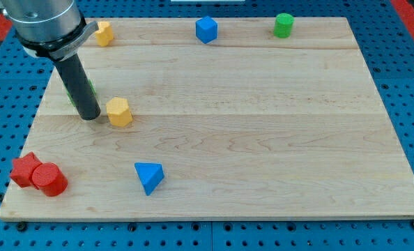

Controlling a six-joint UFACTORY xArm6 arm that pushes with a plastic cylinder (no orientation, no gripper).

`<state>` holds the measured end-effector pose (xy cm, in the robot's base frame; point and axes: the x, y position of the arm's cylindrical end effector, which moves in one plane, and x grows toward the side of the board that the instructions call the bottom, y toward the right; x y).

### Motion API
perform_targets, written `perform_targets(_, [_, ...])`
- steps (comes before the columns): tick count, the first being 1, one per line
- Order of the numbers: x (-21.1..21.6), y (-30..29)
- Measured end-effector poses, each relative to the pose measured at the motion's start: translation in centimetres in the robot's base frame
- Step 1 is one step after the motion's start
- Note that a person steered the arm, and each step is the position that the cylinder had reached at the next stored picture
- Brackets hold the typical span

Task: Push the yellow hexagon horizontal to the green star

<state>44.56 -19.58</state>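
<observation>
The yellow hexagon (119,111) lies on the left part of the wooden board (263,139). My tip (90,118) rests on the board just to the hexagon's left, close to it or touching it. A green block (92,89), likely the green star, is mostly hidden behind the rod, just above the tip and up-left of the hexagon. Only slivers of green show on either side of the rod.
A second yellow block (104,33) sits at the top left, a blue cube (206,29) at top centre, and a green cylinder (284,25) at top right. A red star (26,169) and a red cylinder (50,180) sit at bottom left, with a blue triangle (149,176) to their right.
</observation>
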Motion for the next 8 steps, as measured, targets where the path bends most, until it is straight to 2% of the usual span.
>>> perform_targets(3, [0.7,-2.9])
perform_targets(4, [1.1,-0.5])
perform_targets(5, [-1.4,7.4])
perform_targets(6, [-1.5,19.8])
perform_targets(7, [0.8,18.4])
perform_targets(8, [2.6,22.5])
